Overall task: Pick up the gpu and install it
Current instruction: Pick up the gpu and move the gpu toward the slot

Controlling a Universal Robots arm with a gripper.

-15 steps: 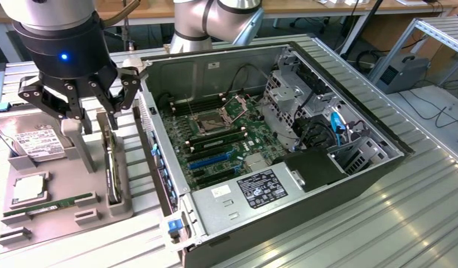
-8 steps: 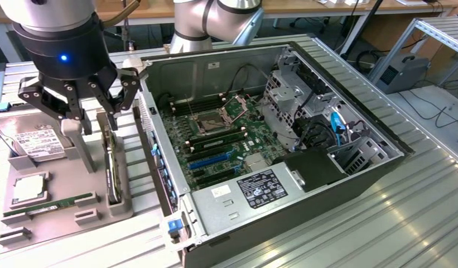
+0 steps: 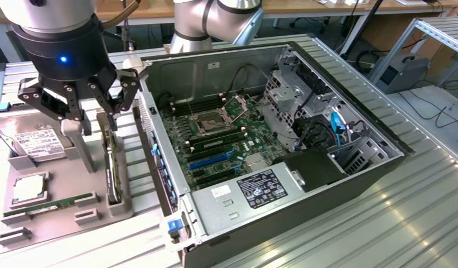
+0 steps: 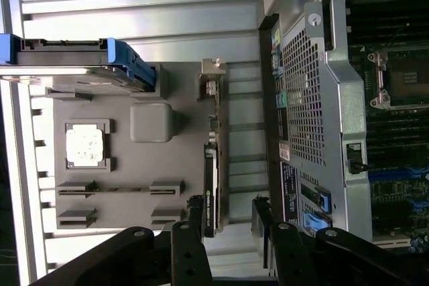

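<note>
My claw (image 3: pixel 87 114) hangs partly open and empty above the gpu (image 3: pixel 110 167). The gpu stands on edge in the grey holder (image 3: pixel 95 215), just beside the open computer case (image 3: pixel 326 206).

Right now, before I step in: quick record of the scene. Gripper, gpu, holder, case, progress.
gripper: open, nothing held, poised over the gpu
gpu: standing on edge in a slot of the holder, on the side nearest the case
holder: gray tray on the exterior view's left, beside the case
other parts in holder: hard drive, cpu, memory stick
case: lying open side up, motherboard exposed
progress: gpu not picked up, not installed
</note>
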